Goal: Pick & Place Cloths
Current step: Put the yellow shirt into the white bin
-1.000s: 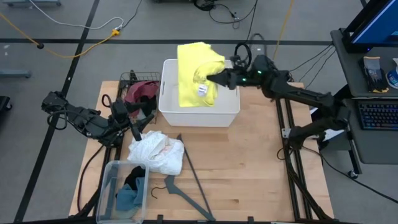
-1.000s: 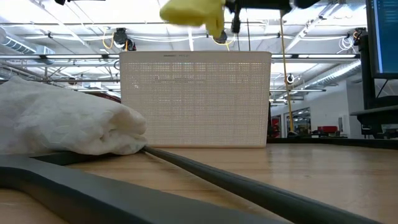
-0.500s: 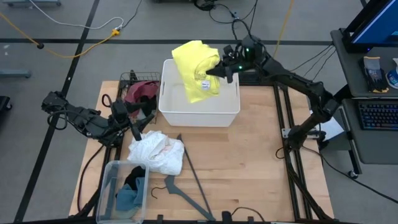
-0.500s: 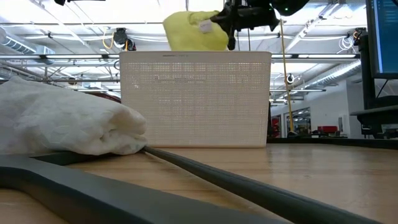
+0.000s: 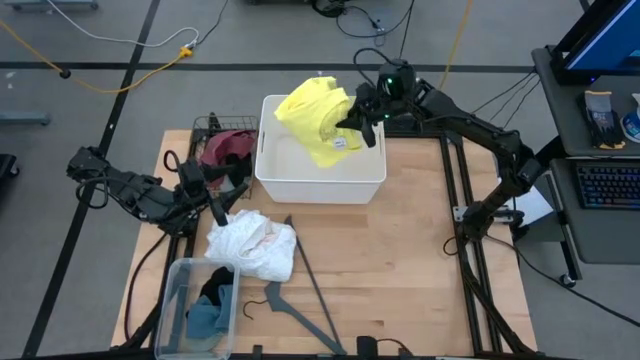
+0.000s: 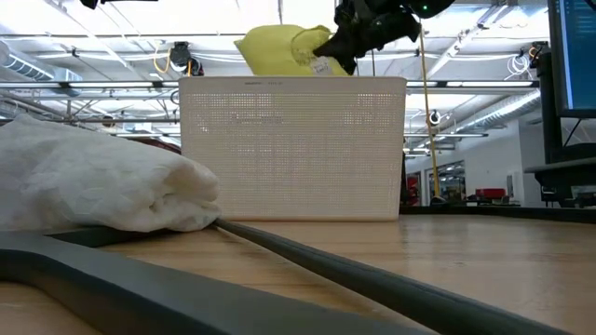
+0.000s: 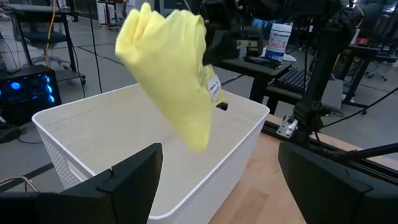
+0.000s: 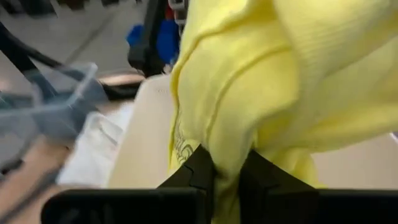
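Note:
My right gripper (image 5: 358, 112) is shut on the bright yellow cloth (image 5: 315, 112), held above the white perforated basket (image 5: 371, 180). The yellow cloth (image 7: 174, 74) hangs over the basket's opening, its small white tag (image 5: 340, 144) showing; the low view has it (image 6: 279, 51) just above the basket's rim. My left gripper (image 5: 222, 205) is open and waits near the table's left edge, beside the white cloth (image 5: 252, 245), which lies bunched on the table. The maroon cloth (image 5: 228, 146) sits in a wire basket. Black and teal cloths (image 5: 210, 300) lie in a clear bin. My right gripper pinches a bunched fold of the yellow cloth (image 8: 231, 158) between its two fingers (image 8: 199, 167), several layers gathered. The fingers come from the table's right side, slanting down. The cloth is lifted clear and hangs slack below and beside the fingers over the basket.
A thin grey clothes hanger (image 5: 300, 290) lies on the table in front of the basket. The clear plastic bin (image 5: 175, 290) stands at the near left corner. The wire basket (image 5: 205, 130) stands left of the white basket. Bare wood (image 5: 400, 270) spreads across the table's right half.
My right gripper has swung from over the basket's right part toward the far edge and tipped downward, carrying the yellow cloth. The cloth, first spread broad, has gathered into a smaller bunch and sunk toward the basket's rim. My left arm stayed still.

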Controlling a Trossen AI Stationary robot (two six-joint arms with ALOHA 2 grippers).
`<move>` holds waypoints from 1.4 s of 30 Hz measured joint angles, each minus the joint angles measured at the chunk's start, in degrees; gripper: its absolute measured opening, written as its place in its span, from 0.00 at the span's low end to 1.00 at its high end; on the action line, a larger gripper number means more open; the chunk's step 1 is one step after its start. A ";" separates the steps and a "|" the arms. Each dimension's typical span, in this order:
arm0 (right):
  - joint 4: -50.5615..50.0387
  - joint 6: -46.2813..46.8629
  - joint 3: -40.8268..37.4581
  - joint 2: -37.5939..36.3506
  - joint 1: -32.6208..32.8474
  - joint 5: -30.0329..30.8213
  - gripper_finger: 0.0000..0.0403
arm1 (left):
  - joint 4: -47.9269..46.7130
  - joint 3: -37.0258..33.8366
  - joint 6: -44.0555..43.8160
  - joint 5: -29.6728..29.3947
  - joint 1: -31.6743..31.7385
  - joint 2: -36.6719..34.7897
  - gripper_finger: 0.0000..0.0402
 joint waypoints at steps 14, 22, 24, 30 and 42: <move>-6.68 -13.97 0.07 6.17 1.54 10.97 0.06 | 1.87 0.00 0.46 0.25 0.00 0.02 0.81; -19.95 -21.24 8.67 12.49 2.17 17.06 0.06 | 1.90 0.00 0.28 1.51 0.00 0.02 0.81; -23.77 -23.23 11.33 14.17 2.80 19.55 0.06 | 1.90 0.00 0.28 1.53 0.00 0.02 0.81; -32.35 -29.05 18.80 20.57 4.98 22.99 0.06 | 1.90 0.00 0.28 1.51 0.00 0.02 0.81; -33.78 -33.59 20.61 27.66 5.40 28.74 0.06 | 1.90 0.00 0.20 1.57 0.00 0.02 0.81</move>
